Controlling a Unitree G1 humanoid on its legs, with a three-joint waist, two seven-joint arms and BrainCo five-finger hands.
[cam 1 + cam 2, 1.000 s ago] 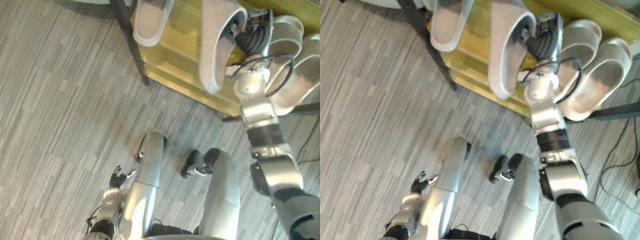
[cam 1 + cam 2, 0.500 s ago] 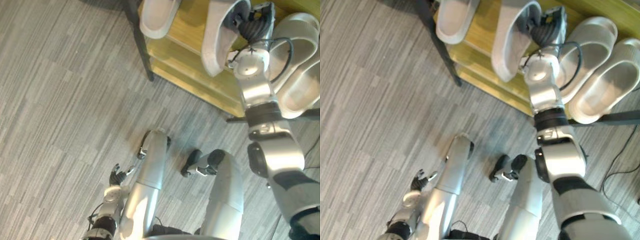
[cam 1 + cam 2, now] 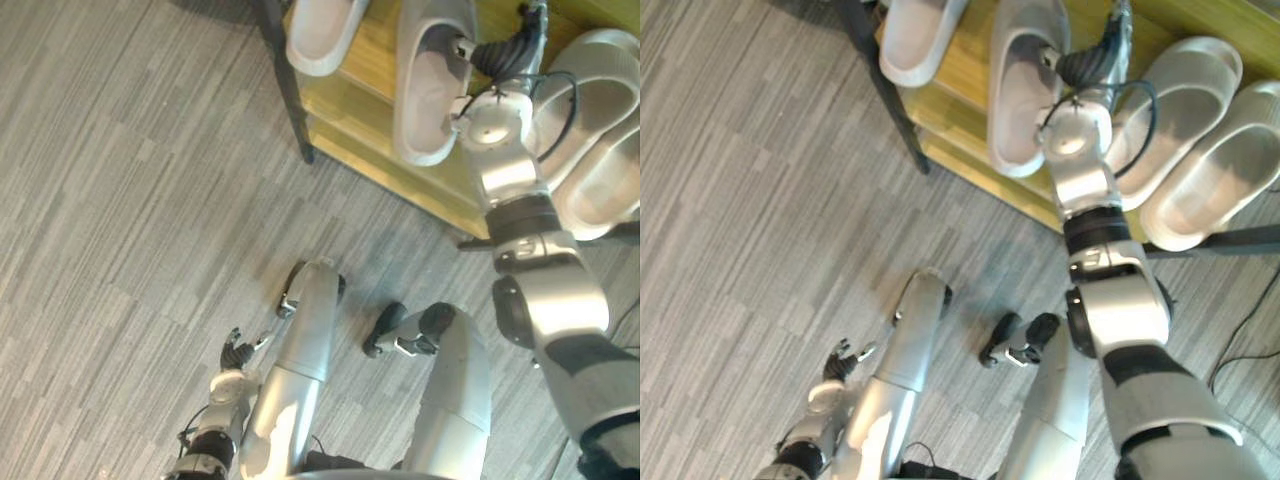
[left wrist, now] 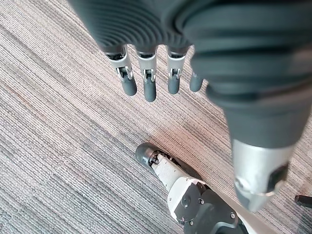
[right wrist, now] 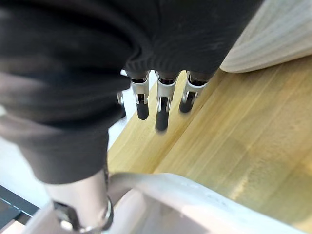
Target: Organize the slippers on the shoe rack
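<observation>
A pale grey slipper [image 3: 428, 90] lies flat, sole down, on the wooden shelf of the shoe rack [image 3: 365, 105]. My right hand [image 3: 508, 45] is just beside its toe end, over the shelf. In the right wrist view its fingers [image 5: 160, 105] hang straight above the bare wood [image 5: 234, 141], holding nothing. Another slipper [image 3: 320, 35] lies to the left on the same shelf. Two more slippers [image 3: 590, 95] sit side by side at the right. My left hand [image 3: 236, 352] hangs low over the floor, its fingers [image 4: 148, 80] straight and empty.
The rack's black frame leg [image 3: 290, 95] stands at the shelf's left corner, and a black bar [image 3: 620, 230] runs under the right pair. A lower wooden shelf edge [image 3: 400, 175] shows below. Grey striped carpet [image 3: 130, 200] spreads to the left and front.
The middle slipper, held tilted on its edge by my right hand, now lies flat on the shelf. The right hand's fingers have uncurled and let it go. The left hand has not moved.
</observation>
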